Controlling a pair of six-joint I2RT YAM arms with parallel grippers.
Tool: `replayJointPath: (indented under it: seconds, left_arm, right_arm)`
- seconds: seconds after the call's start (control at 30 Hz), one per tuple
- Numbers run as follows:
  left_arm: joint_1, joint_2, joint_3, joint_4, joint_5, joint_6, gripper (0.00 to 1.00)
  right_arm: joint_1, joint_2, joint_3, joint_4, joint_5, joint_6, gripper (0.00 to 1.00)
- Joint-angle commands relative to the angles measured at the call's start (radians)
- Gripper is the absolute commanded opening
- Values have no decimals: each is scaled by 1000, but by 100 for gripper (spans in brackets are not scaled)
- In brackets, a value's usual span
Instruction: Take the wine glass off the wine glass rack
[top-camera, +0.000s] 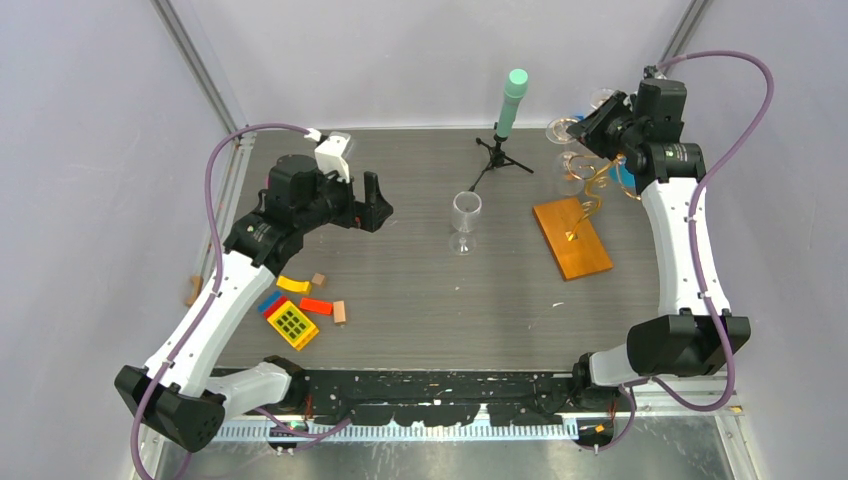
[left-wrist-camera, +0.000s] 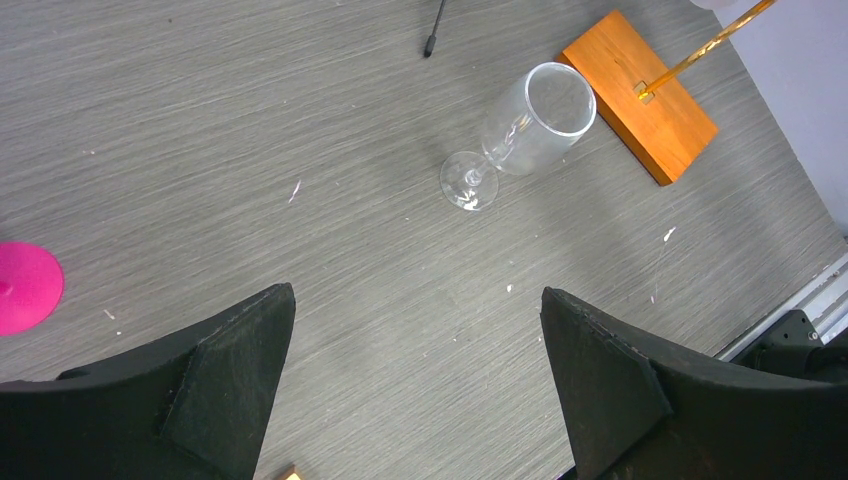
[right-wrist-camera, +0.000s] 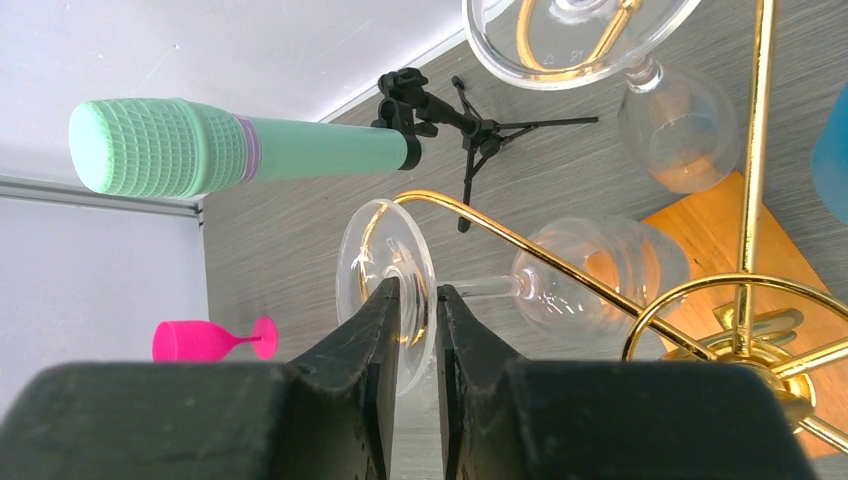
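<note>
grey wood-grain table (top-camera: 420, 300) fills the space between pale walls. the wine glass rack (top-camera: 590, 190) stands at the far right, its gold stem rising from an orange-brown base (top-camera: 571, 238). the right gripper (right-wrist-camera: 418, 300) is up among the rack's curled arms, its fingers (right-wrist-camera: 385, 320) drawn narrow with the round foot of a wine glass (right-wrist-camera: 560, 280) pinched between them. that wine glass hangs on a gold arm, stem running sideways in the right wrist view, the bowl lying toward the rack's stem. two other glasses (right-wrist-camera: 680, 125) hang on the rack just beyond it.

the left gripper (left-wrist-camera: 415, 295) hovers above bare table at mid-left, its fingers spread wide and holding nothing. ahead of it a second glass (top-camera: 465, 220) stands on its foot near the table's centre, apart from the base. a mint-green cylinder (top-camera: 513, 100) sits on a black tripod (top-camera: 497, 158) at the far edge. a pink goblet (right-wrist-camera: 210, 340) shows past it in the right wrist view. coloured blocks (top-camera: 295, 310) lie beside the left arm.
</note>
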Motion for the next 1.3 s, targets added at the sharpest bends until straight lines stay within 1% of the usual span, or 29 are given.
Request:
replayJointPath:
  seconds: [0.0, 0.23, 0.43, 0.6, 0.8, 0.9, 0.97, 1.07, 1.13, 1.2, 1.23, 1.27]
  left_arm:
    - [1, -15, 4, 26, -3, 8, 96]
    - [1, -18, 3, 25, -8, 8, 96]
    - [1, -18, -3, 26, -11, 10, 96]
    - [1, -18, -5, 25, -11, 14, 96]
    - [1, -18, -9, 20, -16, 16, 96]
    - [1, -18, -9, 21, -17, 16, 96]
    - [1, -16, -9, 20, -18, 16, 96]
    - [1, -17, -11, 20, -18, 17, 96]
    - [1, -17, -12, 20, -18, 18, 96]
    - [1, -15, -12, 19, -18, 17, 96]
    - [1, -16, -12, 19, -19, 17, 96]
    - [1, -16, -12, 19, -17, 17, 96]
  right_arm:
    - [-3, -68, -4, 134, -29, 32, 1]
    - [-3, -95, -18, 202, -88, 93, 0]
    - [-3, -99, -21, 190, -80, 102, 1]
    - [-3, -82, -14, 137, -30, 81, 7]
    - [-3, -48, 22, 43, 32, 33, 8]
    - [-3, -42, 25, 30, 46, 14, 12]
    - [-2, -38, 25, 25, 46, 2, 17]
    - [-3, -29, 20, 25, 40, -10, 19]
    - [-2, -25, 18, 27, 37, -11, 17]
    - [-3, -22, 16, 29, 32, -9, 12]
    - [-3, -23, 16, 32, 31, -7, 7]
    - [-3, -27, 15, 37, 28, -6, 6]
